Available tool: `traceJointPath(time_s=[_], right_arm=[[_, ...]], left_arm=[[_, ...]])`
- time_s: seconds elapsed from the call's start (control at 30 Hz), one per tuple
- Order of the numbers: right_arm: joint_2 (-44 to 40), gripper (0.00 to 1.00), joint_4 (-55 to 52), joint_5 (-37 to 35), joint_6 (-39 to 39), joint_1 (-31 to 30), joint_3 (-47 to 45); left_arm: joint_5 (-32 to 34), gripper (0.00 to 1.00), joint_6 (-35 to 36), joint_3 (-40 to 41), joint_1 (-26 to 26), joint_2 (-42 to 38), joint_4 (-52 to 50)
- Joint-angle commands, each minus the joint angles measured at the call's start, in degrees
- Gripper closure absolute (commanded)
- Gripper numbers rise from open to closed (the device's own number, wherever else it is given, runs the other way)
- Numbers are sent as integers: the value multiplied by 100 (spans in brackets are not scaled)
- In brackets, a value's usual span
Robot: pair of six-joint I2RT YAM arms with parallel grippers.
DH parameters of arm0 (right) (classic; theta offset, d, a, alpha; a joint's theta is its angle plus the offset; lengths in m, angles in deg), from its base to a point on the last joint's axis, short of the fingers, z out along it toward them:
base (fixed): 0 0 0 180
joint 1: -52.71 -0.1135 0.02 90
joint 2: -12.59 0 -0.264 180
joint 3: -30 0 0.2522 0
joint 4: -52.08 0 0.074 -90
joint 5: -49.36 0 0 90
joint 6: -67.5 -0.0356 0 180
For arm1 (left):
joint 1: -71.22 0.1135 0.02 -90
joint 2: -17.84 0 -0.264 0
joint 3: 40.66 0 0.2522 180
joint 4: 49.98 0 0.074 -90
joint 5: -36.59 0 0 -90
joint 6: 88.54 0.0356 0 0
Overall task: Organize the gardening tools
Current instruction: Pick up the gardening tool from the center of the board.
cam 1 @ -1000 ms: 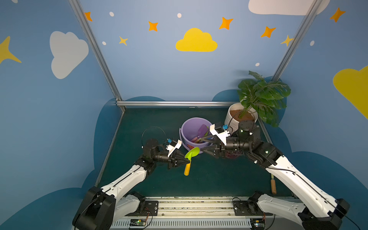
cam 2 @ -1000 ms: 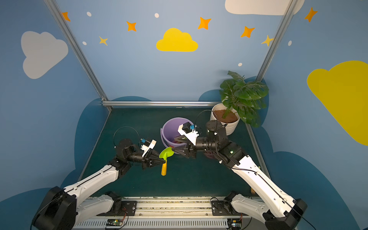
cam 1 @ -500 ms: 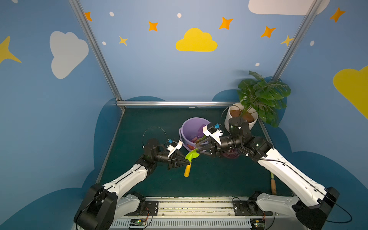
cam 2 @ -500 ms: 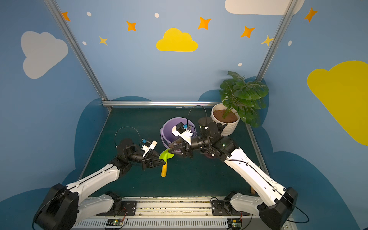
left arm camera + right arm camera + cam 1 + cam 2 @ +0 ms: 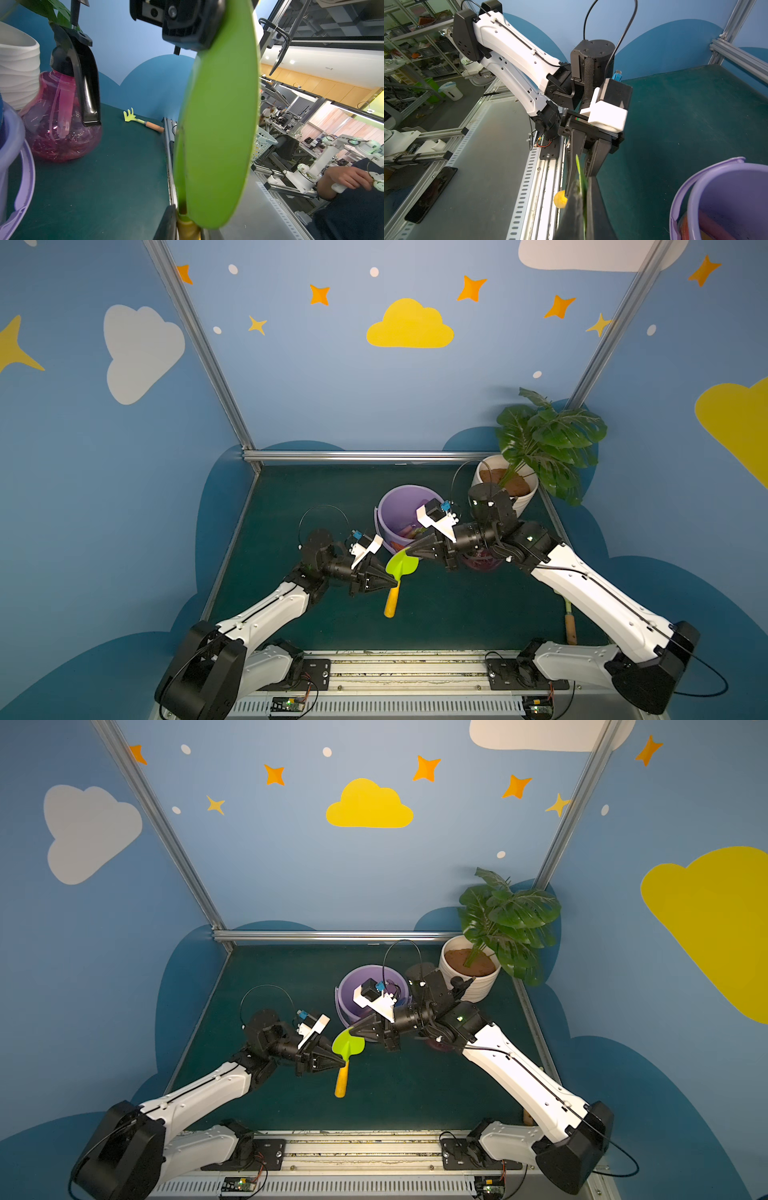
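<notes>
A lime-green leaf-shaped trowel point(image 5: 402, 564) point(image 5: 348, 1044) with a yellow handle hangs above the mat, just in front of the lilac bucket point(image 5: 405, 493). My left gripper point(image 5: 397, 583) point(image 5: 187, 224) is shut on its neck, where blade meets handle. My right gripper point(image 5: 409, 551) point(image 5: 581, 199) is shut on the blade's far tip, and the thin green edge point(image 5: 580, 176) shows between its fingers. The blade point(image 5: 218, 124) fills the middle of the left wrist view. A pink spray bottle point(image 5: 62, 116) stands beside the bucket, mostly hidden behind my right arm in both top views.
Several handles lie inside the bucket point(image 5: 716, 182). A white ribbed plant pot point(image 5: 528, 499) stands at the back right. A pale green rake with a wooden handle point(image 5: 133, 118) point(image 5: 570, 622) lies by the mat's right edge. The metal rail runs along the front.
My right gripper has moved left from the bucket's front to the trowel blade and shut on its tip. The left gripper has kept its hold and barely moved.
</notes>
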Motion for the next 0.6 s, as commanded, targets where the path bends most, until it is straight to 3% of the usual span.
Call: traceJointPath(time_s=[0.0, 0.1, 0.27, 0.4, 0.57], right_arm=[[6, 100, -228, 197, -122, -46, 150], [-14, 100, -233, 187, -121, -46, 150], [-152, 100, -192, -150, -128, -41, 123], [-288, 100, -46, -993, -381, -14, 102], [-385, 100, 316, -2384, -902, -17, 112]], left_arm=[[83, 89, 87, -128, 38, 52, 236], [142, 84, 72, -116, 32, 42, 238], [504, 58, 69, -61, 76, -48, 226], [1069, 37, 243, 185, 139, -366, 176], [1980, 26, 840, 423, 156, -1148, -485]])
